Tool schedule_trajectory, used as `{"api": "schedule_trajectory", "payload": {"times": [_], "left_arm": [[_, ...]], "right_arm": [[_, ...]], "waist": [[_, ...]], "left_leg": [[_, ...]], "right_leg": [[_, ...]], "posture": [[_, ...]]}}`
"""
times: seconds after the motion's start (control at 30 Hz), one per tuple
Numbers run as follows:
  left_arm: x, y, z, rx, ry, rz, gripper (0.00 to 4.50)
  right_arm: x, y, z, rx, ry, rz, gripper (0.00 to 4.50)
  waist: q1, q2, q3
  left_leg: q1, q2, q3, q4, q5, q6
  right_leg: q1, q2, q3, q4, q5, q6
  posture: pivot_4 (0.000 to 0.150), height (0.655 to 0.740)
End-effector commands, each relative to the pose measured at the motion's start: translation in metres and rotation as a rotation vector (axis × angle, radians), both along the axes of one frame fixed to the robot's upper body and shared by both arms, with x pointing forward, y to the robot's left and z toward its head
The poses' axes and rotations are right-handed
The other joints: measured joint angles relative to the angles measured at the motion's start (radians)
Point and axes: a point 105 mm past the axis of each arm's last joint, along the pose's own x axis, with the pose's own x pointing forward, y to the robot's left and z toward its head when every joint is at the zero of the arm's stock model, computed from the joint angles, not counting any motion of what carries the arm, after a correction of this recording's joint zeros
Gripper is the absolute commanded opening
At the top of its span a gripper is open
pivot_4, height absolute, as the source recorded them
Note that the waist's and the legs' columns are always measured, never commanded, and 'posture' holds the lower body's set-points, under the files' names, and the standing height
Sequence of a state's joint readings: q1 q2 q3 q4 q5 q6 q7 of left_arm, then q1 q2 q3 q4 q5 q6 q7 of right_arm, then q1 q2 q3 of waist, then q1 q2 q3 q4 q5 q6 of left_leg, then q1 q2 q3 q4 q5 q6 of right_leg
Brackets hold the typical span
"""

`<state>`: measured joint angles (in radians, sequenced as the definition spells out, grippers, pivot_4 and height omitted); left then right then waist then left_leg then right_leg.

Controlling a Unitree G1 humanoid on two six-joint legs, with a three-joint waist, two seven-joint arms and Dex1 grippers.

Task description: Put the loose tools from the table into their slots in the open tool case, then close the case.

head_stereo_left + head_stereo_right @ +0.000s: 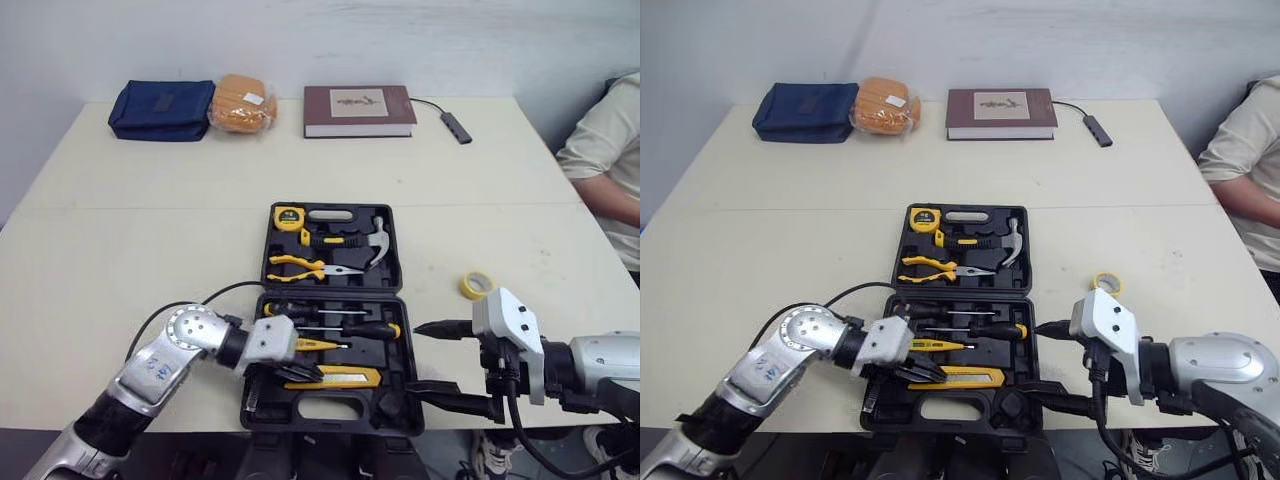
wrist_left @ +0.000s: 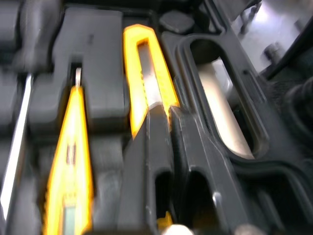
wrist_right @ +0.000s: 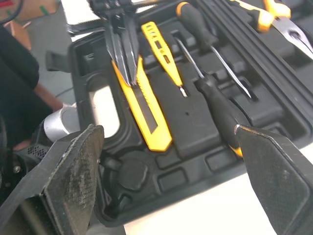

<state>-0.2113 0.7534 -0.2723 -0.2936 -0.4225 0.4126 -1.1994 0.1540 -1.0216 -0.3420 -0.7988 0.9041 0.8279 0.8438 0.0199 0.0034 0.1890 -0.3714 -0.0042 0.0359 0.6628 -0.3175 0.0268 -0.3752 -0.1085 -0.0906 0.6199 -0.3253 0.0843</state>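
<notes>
Tool case [image 1: 392,280]: lies open at the centre of the table [image 1: 120,250], both halves flat, the lid half at 12 o'clock of the base half.

Lid half: tape measure [image 1: 289,218] at its 11 o'clock corner; pliers [image 1: 300,266] at 8 o'clock; hammer [image 1: 375,243] at 3 o'clock.

Base half: two black-handled screwdrivers [image 1: 370,329] along its 12 o'clock side; yellow tester pen [image 1: 318,344] below them; yellow utility knife [image 1: 340,377] lying in its slot beside the handle cut-out at 6 o'clock.

Left gripper [image 1: 312,375]: reaches in from 9 o'clock over the base half; jaws clenched, the fingers almost together; fingertips [image 3: 128,73] rest on the 9 o'clock end of the utility knife; nothing is seen between them.

Right gripper [image 1: 445,365]: sits at 3 o'clock of the base half, just beside its outer wall; jaws released and spread wide; it holds nothing.

Elsewhere on the table: yellow tape roll [image 1: 478,285] at 3 o'clock of the case, apart from it; book [image 1: 358,110] at 12 o'clock on the far edge; blue pouch [image 1: 160,109] and orange packet [image 1: 242,103] at 11 o'clock, touching each other.

A person's sleeve [image 1: 605,150] shows at 2 o'clock.
</notes>
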Motion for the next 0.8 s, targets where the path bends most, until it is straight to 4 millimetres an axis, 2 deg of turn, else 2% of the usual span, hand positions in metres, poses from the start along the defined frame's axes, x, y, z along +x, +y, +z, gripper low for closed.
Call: {"api": "schedule_trajectory", "payload": {"times": [0.03, 0.13, 0.23, 0.4, 0.43, 0.53, 0.67, 0.73, 0.8], "left_arm": [[0.002, 0.026, 0.042, -0.102, 0.039, 0.107, 1.76], [0.024, 0.06, 0.055, -0.096, -0.024, 0.329, 3.12], [0.043, 0.099, 0.059, -0.067, -0.088, 0.535, 4.39], [0.061, 0.161, 0.061, -0.069, -0.12, 0.824, 4.46], [0.064, 0.179, 0.057, -0.045, -0.13, 0.891, 4.46], [0.063, 0.206, 0.05, 0.021, -0.159, 0.969, 4.46], [0.063, 0.217, 0.057, 0.026, -0.183, 0.998, 4.46], [0.065, 0.215, 0.061, 0.006, -0.187, 0.999, 4.46], [0.067, 0.204, 0.062, 0.008, -0.197, 0.958, 4.46]], "right_arm": [[0.01, -0.028, 0.01, 0.0, -0.061, -0.131, 4.5], [0.017, -0.065, 0.01, -0.023, -0.075, -0.278, 4.5], [0.018, -0.103, 0.005, -0.057, -0.074, -0.407, 4.5], [0.019, -0.159, -0.005, -0.122, -0.098, -0.599, 4.5], [0.018, -0.171, -0.006, -0.124, -0.102, -0.646, 4.5], [0.013, -0.194, -0.011, -0.143, -0.107, -0.723, 4.5], [0.008, -0.213, -0.012, -0.161, -0.123, -0.794, 4.5], [0.009, -0.214, -0.012, -0.159, -0.129, -0.782, 4.5], [0.013, -0.21, -0.007, -0.147, -0.138, -0.736, 4.5]], "waist": [[0.003, -0.001, 0.001], [0.011, -0.001, 0.001], [0.009, -0.001, 0.001], [0.004, -0.001, 0.002], [0.003, -0.001, 0.002], [0.003, -0.001, 0.002], [0.004, -0.001, 0.002], [0.005, -0.001, 0.002], [0.004, 0.0, 0.002]], "left_leg": [[0.0, 0.0, 0.0, 0.0, 0.0, 0.0], [0.0, -0.001, 0.0, 0.0, 0.0, 0.0], [0.0, -0.001, 0.0, 0.0, -0.001, 0.002], [0.0, -0.001, 0.001, -0.001, -0.001, 0.002], [0.0, -0.001, 0.001, -0.001, -0.002, 0.003], [0.0, -0.001, 0.001, -0.002, -0.004, 0.005], [0.0, -0.001, 0.002, -0.004, -0.004, 0.004], [0.0, -0.001, 0.002, -0.004, -0.004, 0.004], [0.0, -0.001, 0.001, -0.004, -0.004, 0.004]], "right_leg": [[0.0, 0.0, 0.0, 0.0, 0.0, 0.0], [0.001, -0.001, 0.0, -0.001, 0.0, 0.0], [0.002, -0.001, 0.0, -0.002, 0.0, 0.001], [0.001, -0.001, 0.0, -0.002, 0.0, 0.001], [0.001, -0.001, 0.0, -0.002, 0.0, 0.001], [0.0, -0.001, 0.001, -0.002, 0.0, 0.001], [-0.001, -0.001, 0.001, -0.003, 0.0, 0.001], [-0.001, -0.002, 0.001, -0.003, 0.0, 0.0], [-0.001, -0.002, 0.001, -0.003, 0.0, 0.0]], "posture": [[0.15, 0.74], [0.15, 0.74], [0.15, 0.74], [0.15, 0.74], [0.15, 0.74], [0.15, 0.74], [0.15, 0.74], [0.15, 0.74], [0.15, 0.74]]}}
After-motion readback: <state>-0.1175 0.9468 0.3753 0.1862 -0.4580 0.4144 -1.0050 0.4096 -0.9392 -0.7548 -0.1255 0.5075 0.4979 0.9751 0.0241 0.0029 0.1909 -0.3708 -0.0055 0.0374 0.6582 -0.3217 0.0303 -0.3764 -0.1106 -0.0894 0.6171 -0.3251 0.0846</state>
